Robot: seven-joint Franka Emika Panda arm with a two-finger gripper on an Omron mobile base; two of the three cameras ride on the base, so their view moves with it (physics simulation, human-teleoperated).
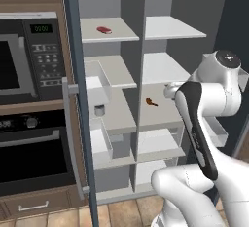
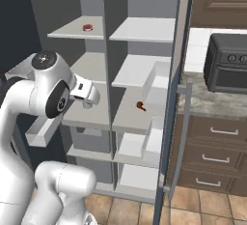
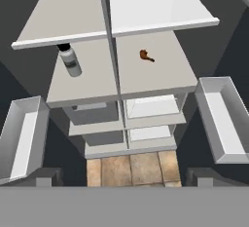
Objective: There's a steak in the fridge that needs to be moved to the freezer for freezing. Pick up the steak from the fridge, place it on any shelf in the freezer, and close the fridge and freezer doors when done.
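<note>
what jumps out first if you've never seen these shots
The tall unit stands wide open, white shelves in two columns. A small red steak lies alone on the top shelf of the left column, and a brown drumstick-like item sits lower in the right column. The white arm's gripper hovers at mid-shelf height.

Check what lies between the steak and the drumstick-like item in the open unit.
In the left base view, the steak sits on the top left shelf and the drumstick-like item two levels lower on the right; the vertical divider and a bare white shelf lie between.
</note>
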